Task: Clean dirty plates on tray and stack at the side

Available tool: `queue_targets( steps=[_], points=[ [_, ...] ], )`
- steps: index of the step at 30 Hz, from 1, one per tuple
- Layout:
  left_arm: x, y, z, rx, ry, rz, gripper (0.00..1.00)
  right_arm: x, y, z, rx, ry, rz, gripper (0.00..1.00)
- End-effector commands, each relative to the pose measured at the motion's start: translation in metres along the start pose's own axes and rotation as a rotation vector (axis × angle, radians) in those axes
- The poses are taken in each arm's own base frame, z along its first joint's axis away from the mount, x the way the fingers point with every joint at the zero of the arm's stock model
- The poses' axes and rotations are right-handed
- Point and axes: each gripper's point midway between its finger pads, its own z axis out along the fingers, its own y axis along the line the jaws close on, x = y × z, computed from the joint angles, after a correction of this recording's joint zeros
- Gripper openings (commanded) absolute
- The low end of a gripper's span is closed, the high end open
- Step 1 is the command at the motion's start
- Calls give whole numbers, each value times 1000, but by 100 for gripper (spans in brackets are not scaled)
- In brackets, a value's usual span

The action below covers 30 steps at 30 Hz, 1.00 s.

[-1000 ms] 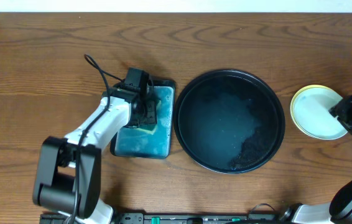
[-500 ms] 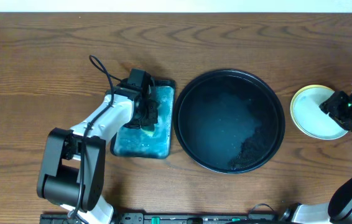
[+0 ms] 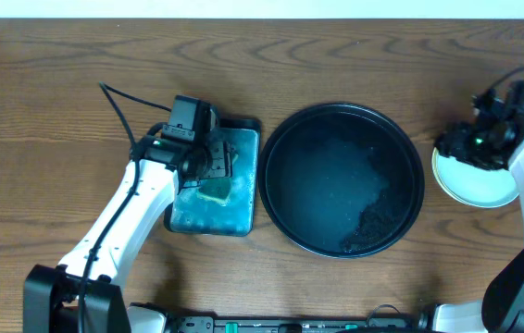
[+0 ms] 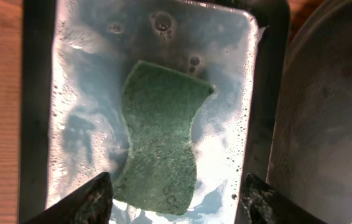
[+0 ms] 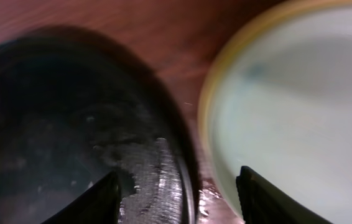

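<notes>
round black tray (image 3: 322,176): raised rim, wet sheen, grainy soapy patch at lower right. no plates on it.
plates (image 3: 480,185): stacked on brown wood-grain tabletop (image 3: 58,92) just right of tray. smooth pale mint-white plate on top, yellow rim showing beneath; count unclear.
rectangular teal sponge tray (image 3: 208,215): just left of tray, foamy water with bubbles.
green wavy-edged sponge (image 4: 163,152): coarse, lies flat in it.
left gripper (image 4: 176,202): jaws wide, over sponge's near end, holding nothing.
right gripper (image 5: 182,199): jaws wide, empty, over stack's edge nearest tray.
</notes>
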Motion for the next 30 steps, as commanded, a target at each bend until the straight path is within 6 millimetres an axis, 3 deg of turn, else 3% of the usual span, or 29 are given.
queue_targets(
  steps=[1, 4, 7, 12, 18, 24, 30],
  points=[
    [-10, 15, -11, -27, -21, -86, 71, -13, 34, -10, -33, -22, -196, 64],
    [-8, 38, -21, -59, 15, -181, 75, -8, 51, -17, -4, 13, -261, 89],
    [-3, 54, -31, -92, 59, -233, 79, 0, 63, -24, -14, 56, -295, 99],
    [23, 72, -52, -140, 169, -300, 80, 13, 73, -38, -31, 98, -311, 99],
    [38, 67, -78, -131, 171, -229, 80, 20, 82, -64, -63, 60, -301, 99],
    [39, 61, -105, -98, 11, -193, 80, 24, 86, -88, -74, -105, -324, 99],
    [41, 56, -128, -39, -210, -115, 80, 44, 79, -113, -54, -309, -347, 99]
  ],
)
